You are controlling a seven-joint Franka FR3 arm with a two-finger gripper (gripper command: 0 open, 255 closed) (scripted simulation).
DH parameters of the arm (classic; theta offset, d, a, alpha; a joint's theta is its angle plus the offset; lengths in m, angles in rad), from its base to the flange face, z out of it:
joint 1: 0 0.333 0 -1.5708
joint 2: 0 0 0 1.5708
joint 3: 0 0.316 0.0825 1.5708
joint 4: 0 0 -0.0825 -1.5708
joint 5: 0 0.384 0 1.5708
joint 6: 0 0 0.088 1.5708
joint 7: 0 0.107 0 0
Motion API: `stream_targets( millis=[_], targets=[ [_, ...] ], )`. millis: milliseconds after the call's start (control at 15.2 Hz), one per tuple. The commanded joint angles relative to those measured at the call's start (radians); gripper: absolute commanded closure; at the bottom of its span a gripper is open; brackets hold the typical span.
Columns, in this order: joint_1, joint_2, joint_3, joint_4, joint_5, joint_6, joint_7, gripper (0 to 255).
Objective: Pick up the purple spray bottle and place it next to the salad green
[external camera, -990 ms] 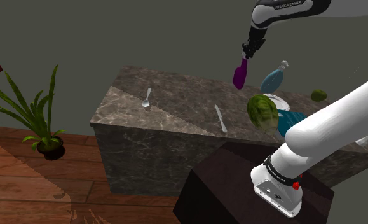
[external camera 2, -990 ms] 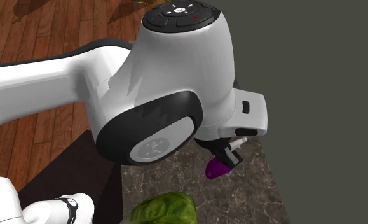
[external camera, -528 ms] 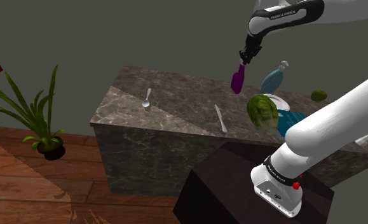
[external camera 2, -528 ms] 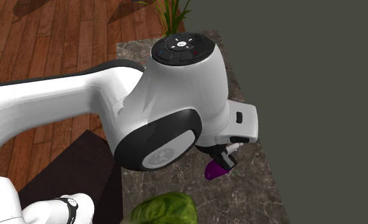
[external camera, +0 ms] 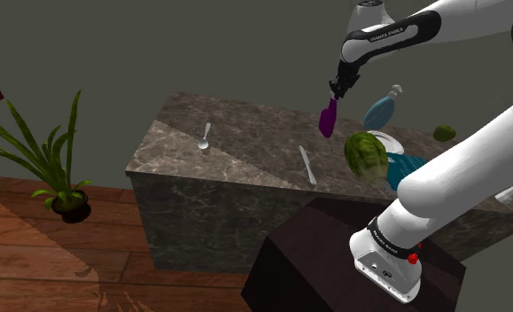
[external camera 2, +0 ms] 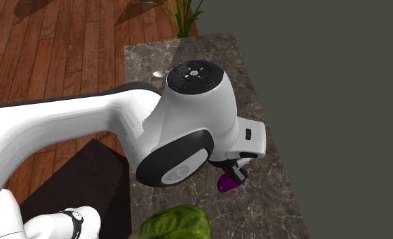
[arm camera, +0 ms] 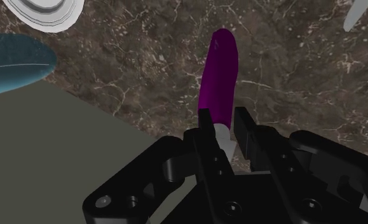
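Above stone counter (external camera: 237, 133) — purple spray bottle (external camera: 328, 118) clasped in claw (external camera: 338, 91).

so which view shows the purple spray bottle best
The wrist view: the purple spray bottle runs full length from the gripper, clasped at its white neck. The shoulder view shows it small above the counter; the second exterior view, its base.

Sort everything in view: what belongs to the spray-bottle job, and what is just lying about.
Job in hand:
purple spray bottle, clasped in the pincer
salad green

Just lying about:
spoon
knife
blue spray bottle
white dish
potted plant on the floor
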Motion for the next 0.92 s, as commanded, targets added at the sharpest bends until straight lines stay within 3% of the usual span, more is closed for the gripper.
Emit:
stream_targets(
  millis=[0, 396, 462, 792, 858],
  targets=[
    [0.0, 0.003, 0.0, -0.01, -0.003, 0.013, 0.006, 255],
    [0.0, 0.004, 0.0, -0.01, -0.004, 0.013, 0.006, 255],
    [0.0, 0.004, 0.0, -0.01, -0.004, 0.013, 0.006, 0],
    [0.0, 0.004, 0.0, -0.01, -0.004, 0.013, 0.006, 0],
    [0.005, -0.015, 0.006, 0.003, 0.002, -0.019, 0.004, 0]
  ],
)
